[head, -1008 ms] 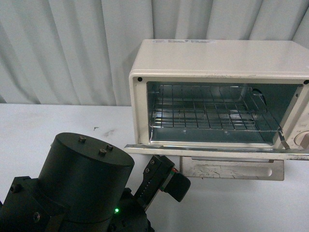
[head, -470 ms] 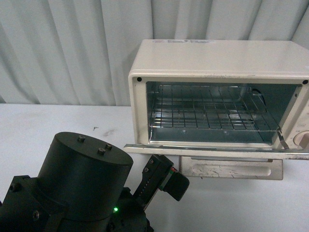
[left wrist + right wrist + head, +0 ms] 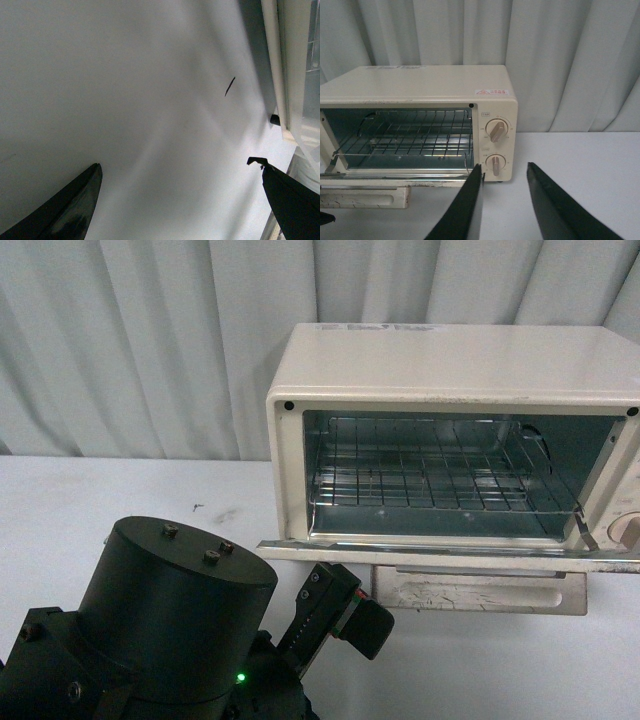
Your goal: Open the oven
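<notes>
Cream open oven (image 3: 450, 365) sits just beyond the left claw (image 3: 350, 618).

My left arm (image 3: 175, 615) is hunched low and close to my body, big black round joint on top, with a tiny green light (image 3: 240, 676) glowing near its base. The left claw (image 3: 176, 165) pokes forward off it, jaws spread wide, dark fingers (image 3: 70, 207) well apart. My right claw (image 3: 505, 167) sits level, facing straight ahead, its two black prongs (image 3: 467, 207) parted too, with a clear gap between them.
</notes>
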`<state>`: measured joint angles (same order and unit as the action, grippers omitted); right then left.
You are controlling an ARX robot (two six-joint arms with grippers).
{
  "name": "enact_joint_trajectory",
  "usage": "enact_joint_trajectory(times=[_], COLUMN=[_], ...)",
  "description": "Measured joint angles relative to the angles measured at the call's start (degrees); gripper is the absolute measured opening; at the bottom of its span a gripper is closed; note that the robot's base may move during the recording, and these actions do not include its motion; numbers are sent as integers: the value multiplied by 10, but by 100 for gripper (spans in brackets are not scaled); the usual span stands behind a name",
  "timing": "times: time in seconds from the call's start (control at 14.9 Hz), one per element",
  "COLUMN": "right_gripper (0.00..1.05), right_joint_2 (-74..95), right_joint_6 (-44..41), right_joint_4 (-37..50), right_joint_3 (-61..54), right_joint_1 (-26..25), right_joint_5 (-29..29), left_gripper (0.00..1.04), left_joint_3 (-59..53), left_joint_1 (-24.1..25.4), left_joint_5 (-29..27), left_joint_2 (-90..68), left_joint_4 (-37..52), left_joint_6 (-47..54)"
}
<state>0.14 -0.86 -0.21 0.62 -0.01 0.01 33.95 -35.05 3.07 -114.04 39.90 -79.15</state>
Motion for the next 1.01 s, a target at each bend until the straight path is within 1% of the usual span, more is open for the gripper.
enact_joint_trajectory(times=[0.07, 0.13, 0.2, 0.27, 0.34, 0.4, 0.47, 0.54, 0.6, 0.67, 0.74, 0.81, 0.87, 1.01], right_gripper=[38, 63, 76, 89, 99, 98, 98, 98, 98, 98, 98, 98, 98, 98], right_joint_2=[0, 0, 0, 0, 0, 0, 0, 0, 0, 0, 0, 0, 0, 0], right_joint_6=[0, 0, 0, 0, 0, 0, 0, 0, 0, 0, 0, 0, 0, 0], right_joint_4=[0, 0, 0, 0, 0, 0, 0, 0, 0, 0, 0, 0, 0, 0], right_joint_3=[0, 0, 0, 0, 0, 0, 0, 0, 0, 0, 0, 0, 0, 0], right_joint_1=[0, 0, 0, 0, 0, 0, 0, 0, 0, 0, 0, 0, 0, 0], right_joint_5=[0, 0, 0, 0, -1, 0, 0, 0, 0, 0, 0, 0, 0, 0], left_gripper=[98, 98, 98, 98, 98, 98, 98, 98, 98, 98, 98, 98, 98, 98], left_joint_3=[0, 0, 0, -2, -19, -40, -75, -96, -137, -187, -228, -259, -275, -298], left_joint_1=[0, 0, 0, -4, -21, -28, -28, -28, -24, -8, 19, 49, 66, 114], left_joint_5=[0, 0, 0, -22, -125, -189, -196, -175, -124, -77, -54, -48, -45, -33], left_joint_2=[0, 0, 0, -2, -11, -6, 12, 26, 51, 83, 124, 170, 200, 331], left_joint_4=[0, 0, 0, 17, 75, 108, 149, 170, 207, 240, 239, 219, 208, 119], left_joint_6=[0, 0, 0, 7, 45, 81, 116, 134, 158, 192, 220, 245, 261, 317])
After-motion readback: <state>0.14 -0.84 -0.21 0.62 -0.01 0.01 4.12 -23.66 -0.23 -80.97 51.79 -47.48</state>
